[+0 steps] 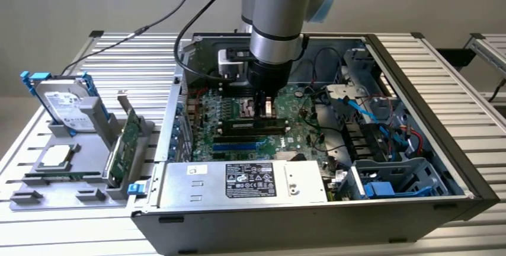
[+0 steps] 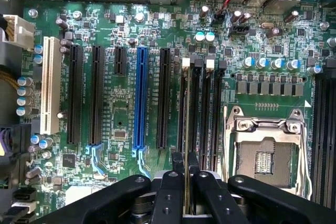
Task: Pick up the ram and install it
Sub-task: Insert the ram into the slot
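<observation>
The ram (image 1: 253,127) is a long dark-chipped stick lying crosswise just under my gripper (image 1: 266,111), low over the motherboard inside the open computer case. In the wrist view the ram (image 2: 186,114) shows edge-on as a thin line between my two black fingers (image 2: 177,165), which are shut on it. It lines up along the black memory slots (image 2: 202,108) with white latches (image 2: 185,62), beside the CPU socket. Whether it sits in a slot or hovers just above, I cannot tell.
The open CPU socket (image 2: 265,153) lies close beside the memory slots, with a blue expansion slot (image 2: 140,98) on the other side. The power supply (image 1: 245,182) and blue cables (image 1: 371,114) crowd the case. On the exterior view's left, a grey tray (image 1: 47,200) holds a hard drive (image 1: 67,105) and an expansion card (image 1: 127,140).
</observation>
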You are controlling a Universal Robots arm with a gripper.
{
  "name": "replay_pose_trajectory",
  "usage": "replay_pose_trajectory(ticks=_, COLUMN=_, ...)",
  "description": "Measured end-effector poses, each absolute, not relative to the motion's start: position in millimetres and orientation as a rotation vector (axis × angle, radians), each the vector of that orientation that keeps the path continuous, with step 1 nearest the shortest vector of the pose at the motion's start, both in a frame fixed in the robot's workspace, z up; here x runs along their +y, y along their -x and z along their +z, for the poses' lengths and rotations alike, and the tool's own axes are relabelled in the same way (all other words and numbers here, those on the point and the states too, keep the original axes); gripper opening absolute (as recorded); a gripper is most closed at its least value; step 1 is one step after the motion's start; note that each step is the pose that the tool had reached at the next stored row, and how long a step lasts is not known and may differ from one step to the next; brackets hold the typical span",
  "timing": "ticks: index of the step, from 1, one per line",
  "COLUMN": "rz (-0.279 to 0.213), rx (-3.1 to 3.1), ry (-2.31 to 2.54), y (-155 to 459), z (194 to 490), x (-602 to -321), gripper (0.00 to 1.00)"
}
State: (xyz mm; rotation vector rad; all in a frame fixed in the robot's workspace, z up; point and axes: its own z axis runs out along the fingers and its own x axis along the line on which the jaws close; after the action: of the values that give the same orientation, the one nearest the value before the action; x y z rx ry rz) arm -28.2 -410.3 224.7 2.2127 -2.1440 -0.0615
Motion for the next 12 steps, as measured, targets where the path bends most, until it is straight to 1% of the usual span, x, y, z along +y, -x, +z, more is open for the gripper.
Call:
replay_pose_trajectory(ticks=6, rz=-0.066, rx=-2.159, ry=-2.190, y=27.7, z=224.5, x=-410.3, gripper=0.14)
replay_pose_trajectory(ticks=12, rz=-0.081, rx=-2.143, ry=-2.171, y=24.0, z=224.4, x=-410.3, gripper=0.14)
